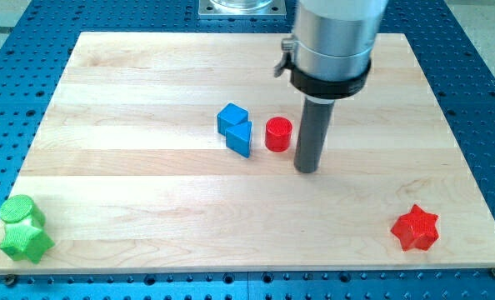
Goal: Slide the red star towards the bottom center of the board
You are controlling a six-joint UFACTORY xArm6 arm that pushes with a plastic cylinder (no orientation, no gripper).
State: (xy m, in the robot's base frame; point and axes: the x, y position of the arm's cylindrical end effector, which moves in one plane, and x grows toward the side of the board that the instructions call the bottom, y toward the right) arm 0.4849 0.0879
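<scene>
Tip (307,169) upright beside red cylinder (278,133)

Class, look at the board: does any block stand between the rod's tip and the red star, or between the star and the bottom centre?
Nothing visible does. My tip sits right of the red cylinder; the wooden board is bare towards the red star and onwards to bottom centre.

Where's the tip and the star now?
My tip mid-board, just right of red cylinder. Red star bottom right, untouched. Nothing between star and bottom centre.
</scene>
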